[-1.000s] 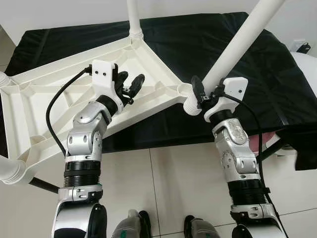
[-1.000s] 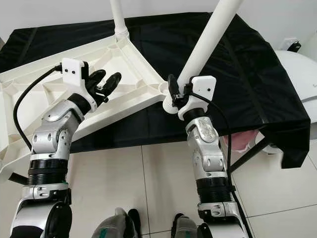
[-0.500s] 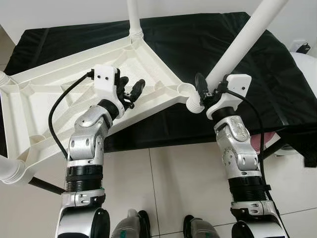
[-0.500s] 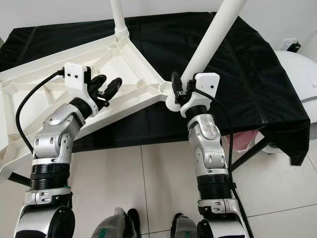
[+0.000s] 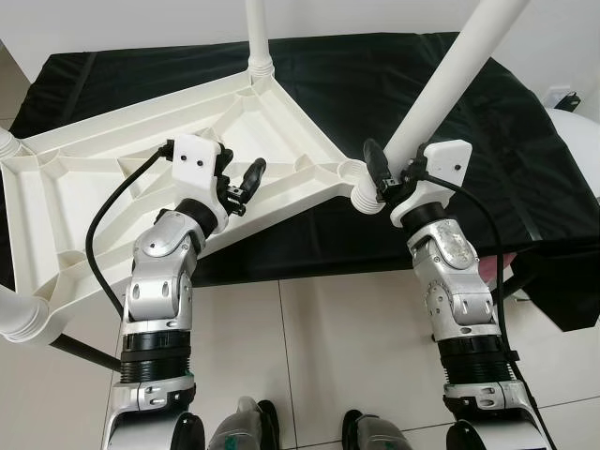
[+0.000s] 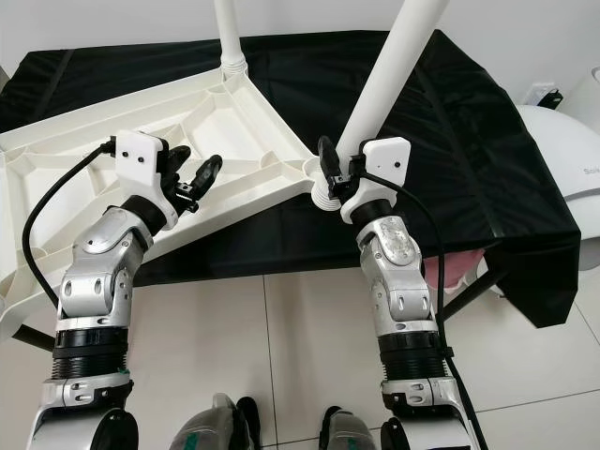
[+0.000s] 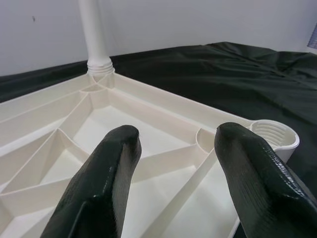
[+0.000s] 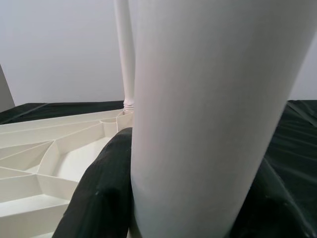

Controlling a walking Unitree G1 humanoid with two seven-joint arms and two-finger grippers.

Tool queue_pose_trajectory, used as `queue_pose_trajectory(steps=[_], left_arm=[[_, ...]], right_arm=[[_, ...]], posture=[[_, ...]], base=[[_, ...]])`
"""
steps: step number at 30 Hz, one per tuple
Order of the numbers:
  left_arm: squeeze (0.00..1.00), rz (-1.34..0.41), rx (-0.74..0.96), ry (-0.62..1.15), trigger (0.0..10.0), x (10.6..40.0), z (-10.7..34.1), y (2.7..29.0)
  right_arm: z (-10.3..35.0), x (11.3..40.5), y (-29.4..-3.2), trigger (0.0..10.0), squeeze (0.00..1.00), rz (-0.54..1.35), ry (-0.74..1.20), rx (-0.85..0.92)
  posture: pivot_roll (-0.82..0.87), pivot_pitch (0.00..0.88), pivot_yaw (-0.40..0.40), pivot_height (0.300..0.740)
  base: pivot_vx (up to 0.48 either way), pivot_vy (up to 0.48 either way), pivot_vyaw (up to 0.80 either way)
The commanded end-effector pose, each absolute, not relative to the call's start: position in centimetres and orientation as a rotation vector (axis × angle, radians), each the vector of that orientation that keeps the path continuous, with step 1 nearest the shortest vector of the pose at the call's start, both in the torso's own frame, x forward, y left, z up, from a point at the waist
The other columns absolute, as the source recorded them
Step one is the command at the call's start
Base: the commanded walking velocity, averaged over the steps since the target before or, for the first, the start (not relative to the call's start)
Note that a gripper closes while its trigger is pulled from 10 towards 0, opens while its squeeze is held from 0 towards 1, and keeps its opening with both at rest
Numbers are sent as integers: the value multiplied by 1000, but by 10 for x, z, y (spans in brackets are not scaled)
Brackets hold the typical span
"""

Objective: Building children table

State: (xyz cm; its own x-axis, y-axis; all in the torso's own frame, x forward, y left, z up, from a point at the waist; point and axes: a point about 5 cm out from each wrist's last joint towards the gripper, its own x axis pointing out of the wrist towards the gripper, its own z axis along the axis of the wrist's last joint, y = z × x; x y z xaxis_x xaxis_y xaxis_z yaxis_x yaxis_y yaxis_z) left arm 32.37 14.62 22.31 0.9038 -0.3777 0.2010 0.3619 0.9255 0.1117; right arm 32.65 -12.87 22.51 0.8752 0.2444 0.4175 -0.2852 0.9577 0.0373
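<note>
- Lying upside down on the black-draped desk, a white children's table top is being shown with its ribbed underside up and its near edge hanging past the desk's front, over the tiled floor.
- One white leg is being seen upright in the far corner socket; another leg end is sticking out at the near left corner.
- A white rounded object is standing just beside the desk on the right.
- The tilted leg is being grasped near its lower end by the right tool, its fingers clenched on both sides, with the threaded end clear of the open corner socket.
- The left tool is being held released, fingers spread apart, over the ribs just left of that socket, with nothing between them.
</note>
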Motion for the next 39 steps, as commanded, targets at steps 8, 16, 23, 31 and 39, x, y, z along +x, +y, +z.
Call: queue_pose_trajectory(steps=[8,16,23,31,39], left_arm=[[0,-64,58,-261,10000,315,221,174],[0,-51,59,-249,10000,309,214,181],[0,-67,65,-259,10000,310,219,181],[0,-70,61,-259,10000,309,220,181],[0,-74,54,-252,10000,308,218,180]], right_arm=[[224,320,-136,10000,0,259,-454,89],[217,315,-135,10000,0,258,-441,90],[221,316,-132,10000,0,271,-459,87],[222,316,-131,10000,0,273,-463,88],[218,316,-131,10000,0,271,-452,87]], posture=[[-62,107,-2,740],[-58,98,-9,740],[-53,95,-8,740],[-51,96,-7,740],[-52,100,-4,740]], base=[[0,0,0],[0,0,0],[0,0,0],[0,0,0],[0,0,0]])
